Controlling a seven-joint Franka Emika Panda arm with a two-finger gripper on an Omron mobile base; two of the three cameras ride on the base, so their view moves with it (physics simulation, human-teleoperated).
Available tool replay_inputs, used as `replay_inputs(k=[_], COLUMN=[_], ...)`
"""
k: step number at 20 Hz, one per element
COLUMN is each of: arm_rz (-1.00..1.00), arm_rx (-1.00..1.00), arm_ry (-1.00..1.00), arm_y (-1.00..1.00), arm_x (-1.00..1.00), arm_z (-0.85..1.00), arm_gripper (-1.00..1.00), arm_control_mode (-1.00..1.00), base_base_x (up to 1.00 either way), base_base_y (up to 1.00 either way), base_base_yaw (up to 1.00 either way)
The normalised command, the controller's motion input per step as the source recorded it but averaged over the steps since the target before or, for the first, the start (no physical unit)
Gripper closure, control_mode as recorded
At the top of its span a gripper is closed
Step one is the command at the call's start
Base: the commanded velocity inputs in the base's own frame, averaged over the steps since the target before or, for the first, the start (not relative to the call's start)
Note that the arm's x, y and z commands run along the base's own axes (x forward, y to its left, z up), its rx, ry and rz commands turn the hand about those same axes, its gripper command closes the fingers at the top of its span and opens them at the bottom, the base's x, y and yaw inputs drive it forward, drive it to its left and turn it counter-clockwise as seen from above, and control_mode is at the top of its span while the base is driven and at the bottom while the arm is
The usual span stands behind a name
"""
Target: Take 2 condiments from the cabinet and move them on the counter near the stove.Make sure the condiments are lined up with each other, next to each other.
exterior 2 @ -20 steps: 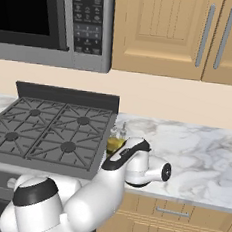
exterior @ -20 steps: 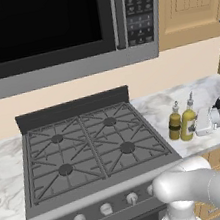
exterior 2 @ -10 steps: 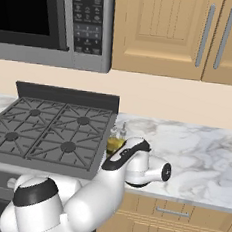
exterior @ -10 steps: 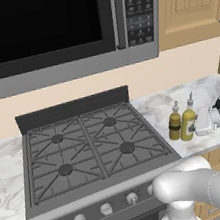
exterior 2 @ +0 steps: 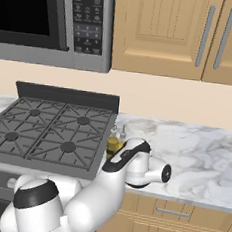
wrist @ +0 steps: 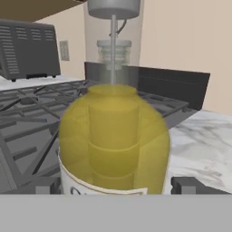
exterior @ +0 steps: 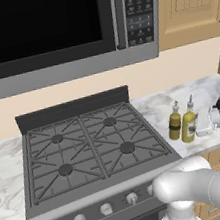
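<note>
Across the centre of the left base frame: stove point(exterior: 88, 151), dark grey, four burners under black grates, silver knobs along the front edge. Above it, upper left of the frame: microwave point(exterior: 63, 31) with a black door and a keypad at its right. Upper right of the right base frame: light-wood door cabinets point(exterior 2: 181, 34). Right of the stove, mid-right of the left base frame: white marble surface point(exterior: 158, 111) with grey veins, over light-wood drawers. Near the right edge of that frame, on the surface: two slim bottles standing upright side by side, just beside the stove's edge. Olive-green bottle point(exterior: 174, 121) closer to the stove, bright yellow bottle point(exterior: 188, 122) immediately to its right, almost touching. Close up in the hand frame: yellow bottle centred, white label at its base, pourer top rising to the upper edge. Dark fingers point(wrist: 188, 185) at lower left and lower right, spread to either side of the yellow bottle; grasping or merely flanking, cannot tell.
</note>
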Motion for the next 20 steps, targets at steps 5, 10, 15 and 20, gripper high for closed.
replay_inputs(k=[5, 10, 15, 20], arm_rz=[0.0, 0.0, 0.0, 0.0], arm_rx=[0.0, 0.0, 0.0, 0.0], arm_ry=[-0.03, -0.02, -0.06, -0.02], arm_y=[0.01, 0.05, 0.02, 0.0], arm_x=[0.0, 0.0, 0.0, -0.08], arm_z=[0.0, 0.0, 0.0, 0.0], arm_gripper=[-1.0, -1.0, -1.0, -1.0], arm_control_mode=[-1.0, -1.0, -1.0, -1.0], base_base_x=[0.0, 0.0, 0.0, 0.0], base_base_y=[0.0, 0.0, 0.0, 0.0], base_base_yaw=[0.0, 0.0, 0.0, 0.0])
